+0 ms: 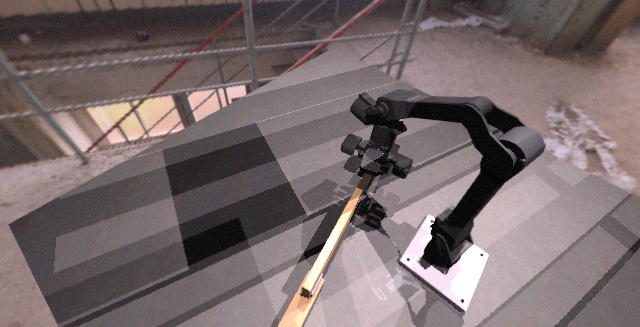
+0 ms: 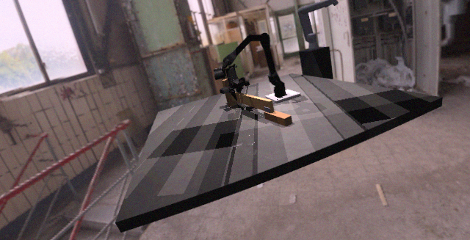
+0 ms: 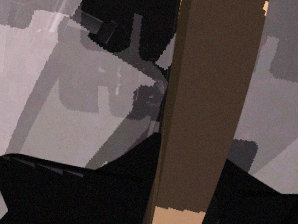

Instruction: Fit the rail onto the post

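The long wooden rail (image 1: 341, 224) (image 2: 258, 103) (image 3: 210, 100) has its far end at the bracket on the low footboard block (image 1: 297, 314) (image 2: 280, 118). It looks roughly level, its near part raised off the table. My gripper (image 1: 371, 168) (image 2: 235, 91) (image 3: 175, 142) is shut on the rail close to its near end, a finger on each side. The wooden post (image 2: 230, 100) stands just behind the gripper in the exterior view, mostly hidden. The pegs, the holes and the rail's end face are hidden, so I cannot tell whether the rail's end touches the post.
The arm's white base plate (image 1: 462, 282) (image 2: 291, 95) lies beside the rail. The forearm (image 1: 435, 108) reaches over from the base to the post end. The grey patterned table (image 1: 115, 227) (image 2: 198, 174) carries broad shadows, and its dark edge shows in the exterior view.
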